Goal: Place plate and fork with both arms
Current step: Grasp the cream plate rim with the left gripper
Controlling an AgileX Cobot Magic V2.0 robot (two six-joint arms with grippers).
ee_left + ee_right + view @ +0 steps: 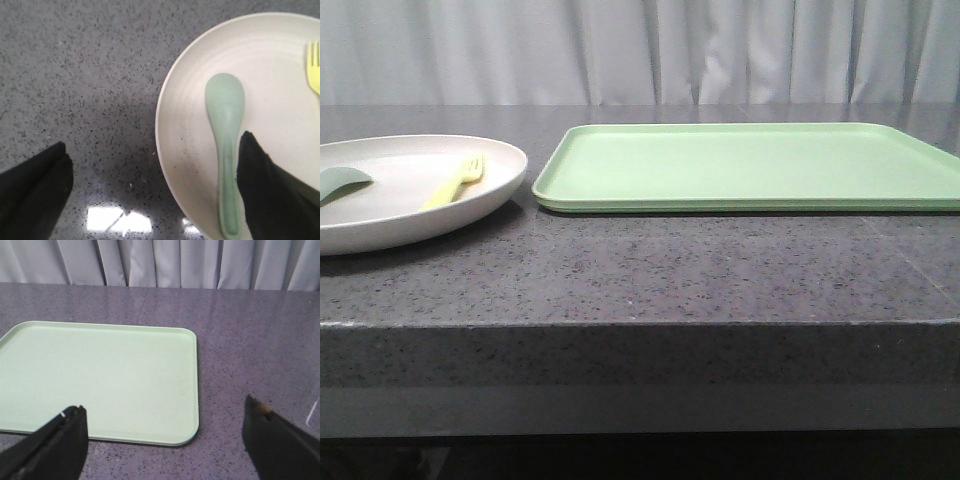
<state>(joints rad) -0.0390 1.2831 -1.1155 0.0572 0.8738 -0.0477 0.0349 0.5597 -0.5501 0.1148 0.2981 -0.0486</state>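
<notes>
Two pieces to move here: the plate [390, 215] sits on the tabletop [650, 270] at the left, beside the green tray [750, 165], and the fork [455, 182] lies inside it near a teal spoon [226, 145]. The plate looks light, stiff and matte, so its raised rim is probably the place to pinch. The fork seems feather-light and slim, likely to skid; take it across the handle. Left gripper [155, 185] hangs above the plate's edge, jaws spread wide, one finger over the spoon handle, holding nothing. Right gripper [165, 440] hovers over the tray's near edge, jaws wide apart and empty.
</notes>
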